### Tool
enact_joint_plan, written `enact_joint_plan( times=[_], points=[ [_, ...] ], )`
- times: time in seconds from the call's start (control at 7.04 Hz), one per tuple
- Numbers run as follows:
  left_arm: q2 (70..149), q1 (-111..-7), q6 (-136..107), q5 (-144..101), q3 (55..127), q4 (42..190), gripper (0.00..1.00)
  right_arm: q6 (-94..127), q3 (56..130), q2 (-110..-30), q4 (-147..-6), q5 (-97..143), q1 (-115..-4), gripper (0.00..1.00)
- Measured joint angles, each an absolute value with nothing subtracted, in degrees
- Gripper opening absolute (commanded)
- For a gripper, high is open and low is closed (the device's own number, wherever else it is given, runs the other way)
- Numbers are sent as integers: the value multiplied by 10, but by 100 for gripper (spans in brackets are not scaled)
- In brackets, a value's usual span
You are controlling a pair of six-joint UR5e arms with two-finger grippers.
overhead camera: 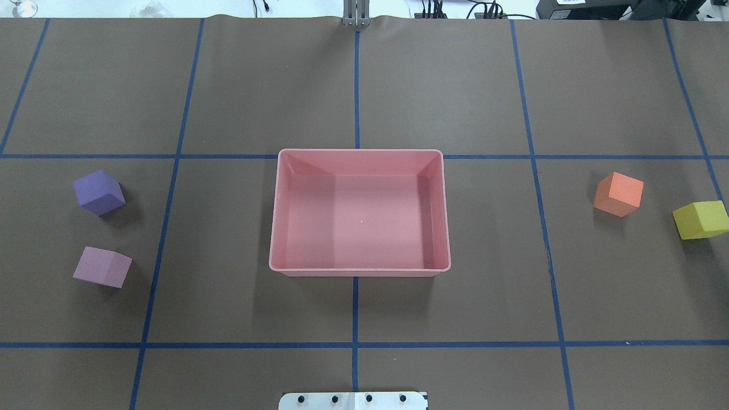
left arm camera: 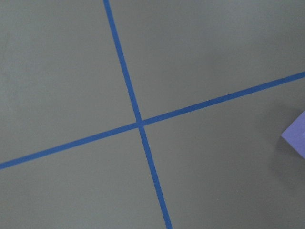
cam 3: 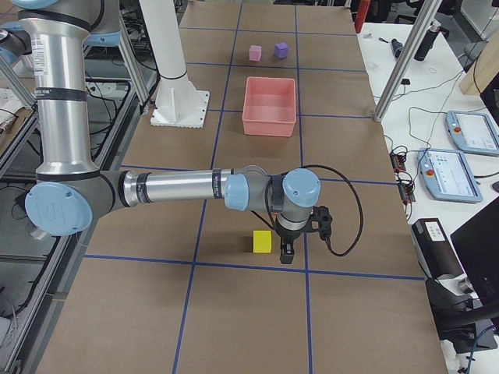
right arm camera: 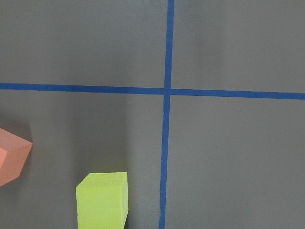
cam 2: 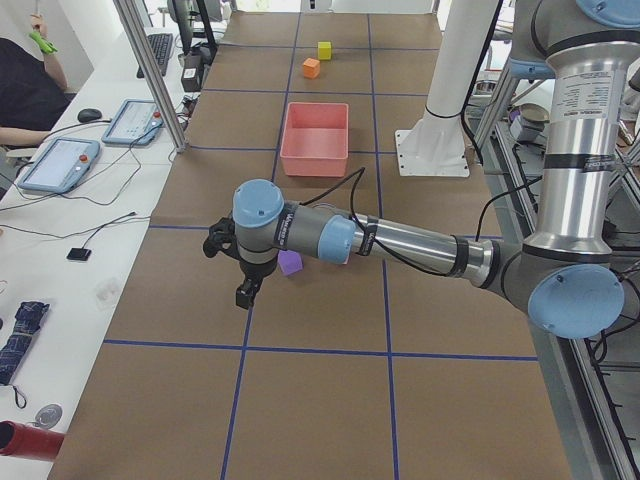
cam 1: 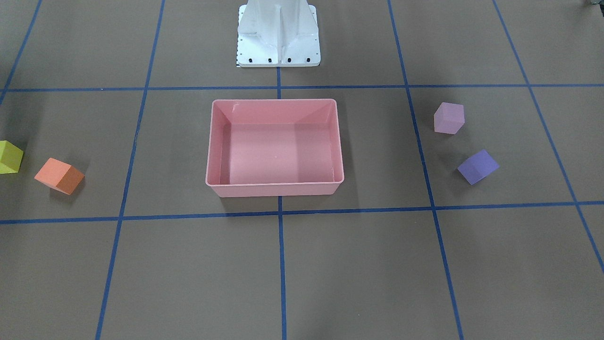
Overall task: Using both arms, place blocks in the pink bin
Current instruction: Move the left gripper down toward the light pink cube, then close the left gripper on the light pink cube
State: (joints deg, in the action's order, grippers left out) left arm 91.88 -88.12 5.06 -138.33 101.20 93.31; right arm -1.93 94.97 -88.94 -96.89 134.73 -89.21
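On the left, the purple block [overhead camera: 99, 192] and lilac block [overhead camera: 102, 266] sit skewed to the tape grid [overhead camera: 356, 91] and near each other. Jaws lowered off-centre or unturned could land on a corner and shove one away instead of gripping it. The bin [overhead camera: 359, 151] holds no block yet and lies mid-worktop [overhead camera: 455, 85]; both arms arriving over it together would risk a clash. On the right, the orange block [overhead camera: 618, 193] and yellow block [overhead camera: 700, 220] carry the same risk of a nudge. The left arm [cam 2: 420, 245] stretches high and level, wrist bent down, jaws pointing at the worktop just beside purple, which shows only at the edge of the left wrist view. The right arm [cam 3: 179, 188] mirrors it, jaws down just beside yellow. Whether either pair of jaws is apart or together I cannot tell.
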Motion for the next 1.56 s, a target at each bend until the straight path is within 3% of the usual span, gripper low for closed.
enact_joint_plan(
  times=[0.28, 0.57, 0.99, 1.28, 1.56],
  points=[
    [921, -835, -116, -1425, 1044, 960, 100, -19, 950, -888, -969, 1347, -892, 100],
    [874, -758, -297, -1392, 1094, 1067, 100, -19, 949, -888, -969, 1347, -892, 100],
    [773, -539, -545, -1192, 1122, 1300, 100, -19, 949, -888, -969, 1347, -892, 100],
    [759, -420, -625, -1069, 1124, 1340, 100, -19, 950, -887, -969, 1347, -892, 100],
    [758, -380, -639, -1030, 1123, 1344, 100, -20, 949, -887, -969, 1347, -892, 100]
  ],
)
